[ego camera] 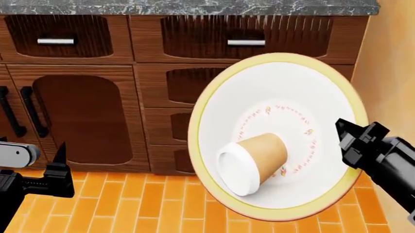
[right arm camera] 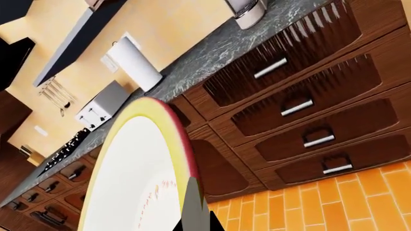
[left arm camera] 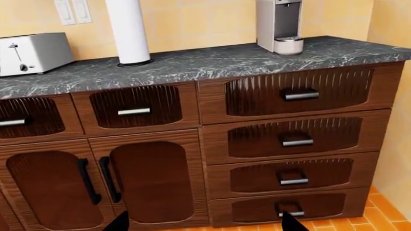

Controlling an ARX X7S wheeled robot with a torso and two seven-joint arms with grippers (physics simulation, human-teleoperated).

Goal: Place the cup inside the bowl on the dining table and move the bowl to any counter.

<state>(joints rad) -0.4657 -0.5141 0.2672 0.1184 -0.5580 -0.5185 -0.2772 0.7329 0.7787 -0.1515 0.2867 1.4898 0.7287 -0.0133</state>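
The white bowl (ego camera: 279, 131) with the yellow rim hangs tilted in the air in front of the cabinets. My right gripper (ego camera: 347, 136) is shut on its right rim. The tan cup (ego camera: 256, 160) with the white lid lies on its side inside the bowl. In the right wrist view the bowl's rim (right arm camera: 170, 130) sits pinched in the right gripper (right arm camera: 196, 224). My left gripper (ego camera: 58, 167) is low at the left, open and empty; in its own view (left arm camera: 205, 224) the fingertips (left arm camera: 292, 222) are wide apart. The black marble counter (ego camera: 194, 6) lies ahead. The dining table is out of view.
On the counter (left arm camera: 212, 60) stand a toaster (left arm camera: 32, 52), a tall white roll (left arm camera: 128, 31) and a coffee machine (left arm camera: 279, 24). Brown drawers (left arm camera: 299, 139) and cabinet doors (left arm camera: 151, 180) are below it. The floor (ego camera: 129, 204) is orange tile. A yellow wall (ego camera: 389, 63) closes the right side.
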